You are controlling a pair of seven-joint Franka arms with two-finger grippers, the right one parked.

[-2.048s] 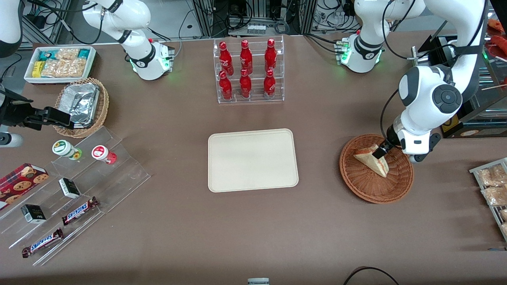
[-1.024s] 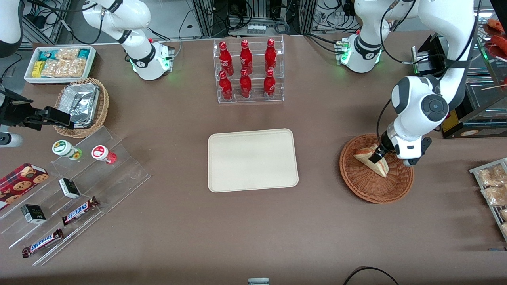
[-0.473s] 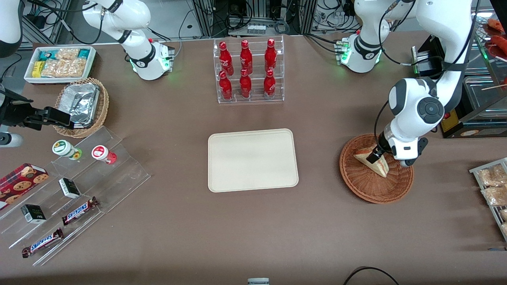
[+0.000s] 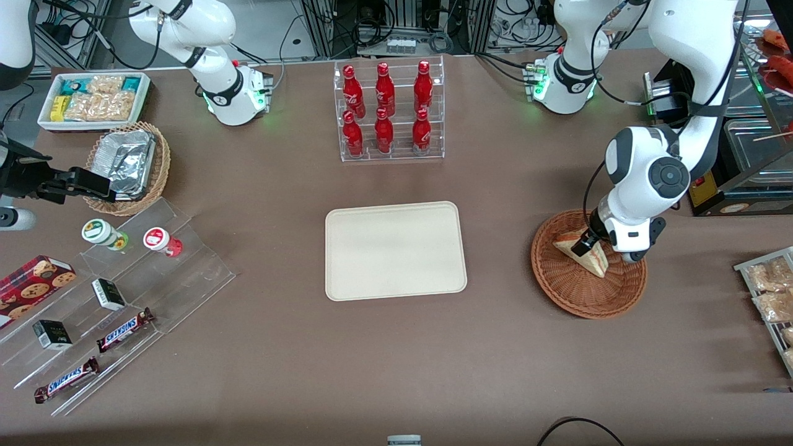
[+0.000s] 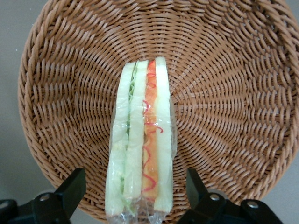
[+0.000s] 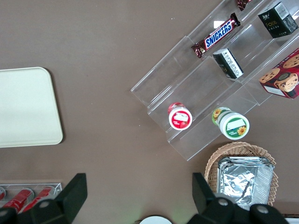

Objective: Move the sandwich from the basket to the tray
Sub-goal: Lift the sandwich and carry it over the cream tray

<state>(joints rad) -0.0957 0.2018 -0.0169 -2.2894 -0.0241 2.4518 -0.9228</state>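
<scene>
- Straddling the sandwich (image 5: 140,144) in the basket (image 4: 560,290), the end effector (image 4: 583,246) gapes wide, fingers (image 5: 70,189) clear of the bread.
- Tray (image 4: 395,250) sits bare mid-worktop.

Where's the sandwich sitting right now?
The sandwich lies inside the basket, toward the working arm's end of the table from the tray. The open pincer straddles it, one finger on each side.

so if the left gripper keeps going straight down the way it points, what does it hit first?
Probably the sandwich: the left gripper is open, one finger on each side of it. Beneath lies the basket floor. Depth is unclear.
</scene>
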